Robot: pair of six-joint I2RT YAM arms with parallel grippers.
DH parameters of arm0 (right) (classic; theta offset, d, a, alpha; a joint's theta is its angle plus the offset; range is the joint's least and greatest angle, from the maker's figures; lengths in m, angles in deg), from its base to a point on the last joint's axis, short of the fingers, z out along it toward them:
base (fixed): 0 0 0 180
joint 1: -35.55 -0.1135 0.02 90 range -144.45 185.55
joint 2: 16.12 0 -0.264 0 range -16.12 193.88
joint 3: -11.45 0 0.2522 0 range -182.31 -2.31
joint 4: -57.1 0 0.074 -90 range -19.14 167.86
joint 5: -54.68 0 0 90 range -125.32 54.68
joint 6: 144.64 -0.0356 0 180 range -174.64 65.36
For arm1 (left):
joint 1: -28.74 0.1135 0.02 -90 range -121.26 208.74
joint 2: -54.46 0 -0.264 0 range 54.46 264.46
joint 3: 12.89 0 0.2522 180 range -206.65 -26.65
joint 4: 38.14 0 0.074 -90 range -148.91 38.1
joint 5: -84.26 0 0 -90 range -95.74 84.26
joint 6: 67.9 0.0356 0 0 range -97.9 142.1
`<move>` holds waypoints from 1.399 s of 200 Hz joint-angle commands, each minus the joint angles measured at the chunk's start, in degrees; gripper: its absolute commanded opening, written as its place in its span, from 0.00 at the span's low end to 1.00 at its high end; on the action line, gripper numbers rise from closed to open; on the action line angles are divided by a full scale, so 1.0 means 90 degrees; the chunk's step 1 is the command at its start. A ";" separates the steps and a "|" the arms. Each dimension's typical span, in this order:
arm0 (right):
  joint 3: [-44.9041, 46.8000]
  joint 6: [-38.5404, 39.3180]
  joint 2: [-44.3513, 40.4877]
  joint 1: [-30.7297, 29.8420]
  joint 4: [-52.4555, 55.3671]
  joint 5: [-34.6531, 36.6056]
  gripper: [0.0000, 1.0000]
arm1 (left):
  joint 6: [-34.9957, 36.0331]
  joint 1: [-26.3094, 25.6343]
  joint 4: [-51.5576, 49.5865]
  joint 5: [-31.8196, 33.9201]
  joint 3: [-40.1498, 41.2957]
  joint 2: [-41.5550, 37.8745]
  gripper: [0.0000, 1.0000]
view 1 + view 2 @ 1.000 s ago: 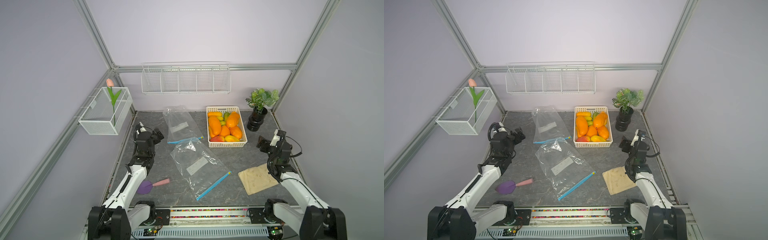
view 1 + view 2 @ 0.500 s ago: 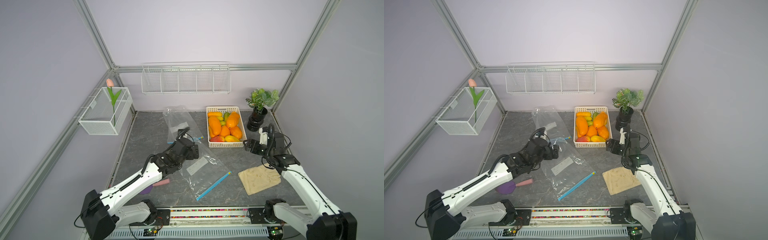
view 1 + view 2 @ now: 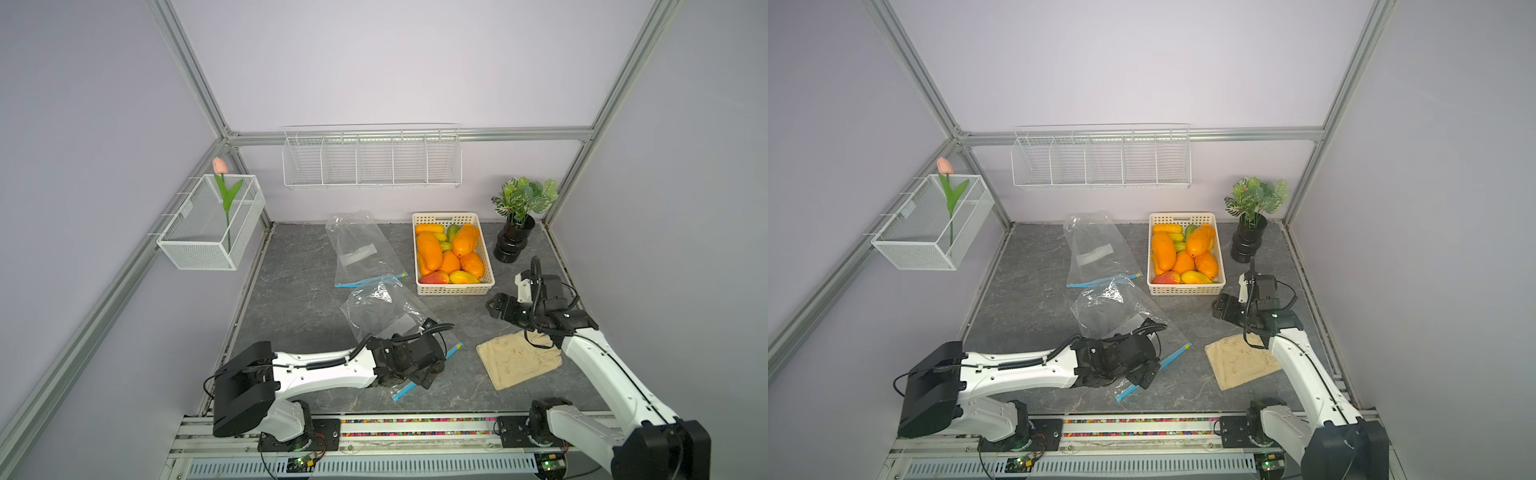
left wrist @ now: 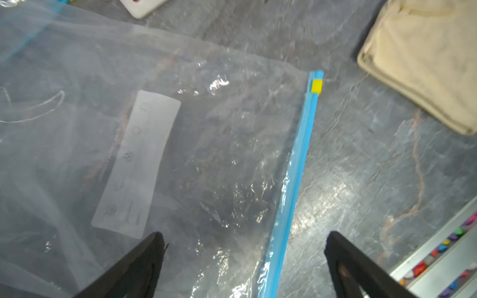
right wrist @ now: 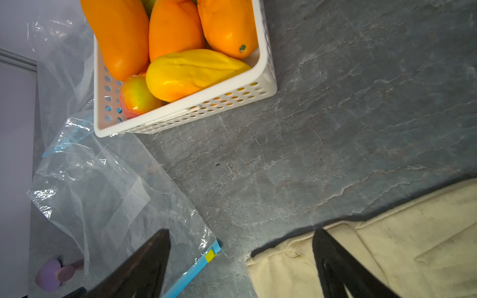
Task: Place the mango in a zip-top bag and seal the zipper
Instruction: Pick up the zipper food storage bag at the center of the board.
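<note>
Jaws wide, left pair over zipper (image 4: 295, 167)

Bright, even, diffuse light fills both top views, leaving only a soft shadow beside the left arm (image 3: 324, 368). The frame posts (image 3: 193, 70) splay toward the upper corners. In the left wrist view glare flecks the zip-top bag (image 4: 206, 154), and everything looks slightly blurred.
</note>
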 commanded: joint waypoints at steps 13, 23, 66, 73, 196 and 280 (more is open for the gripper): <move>0.0025 -0.0047 -0.0200 0.0260 0.0201 -0.0354 0.89 | 0.0377 -0.0101 0.0000 0.0089 -0.0356 0.0627 1.00; 0.0019 -0.0050 -0.0178 0.0303 0.0239 -0.0403 0.89 | 0.0476 -0.0107 0.0064 0.0033 -0.0389 0.0724 1.00; 0.0010 -0.0073 -0.0254 0.0392 0.0268 -0.0591 0.89 | 0.0476 -0.0126 -0.0067 0.0454 -0.0668 0.1401 0.95; 0.0035 -0.0077 -0.0283 0.0394 0.0250 -0.0625 0.89 | 0.0458 -0.0128 -0.0039 0.0541 -0.0674 0.1463 0.88; 0.0221 -0.0390 -0.0215 0.0332 -0.0629 -0.1513 0.89 | -0.0301 0.0049 -0.0174 0.2114 -0.0830 0.1263 0.00; -0.2527 -0.0810 0.2207 -0.1186 -0.0783 -0.0313 0.91 | -0.0508 0.1546 -0.0526 0.0942 -0.1194 -0.0258 0.00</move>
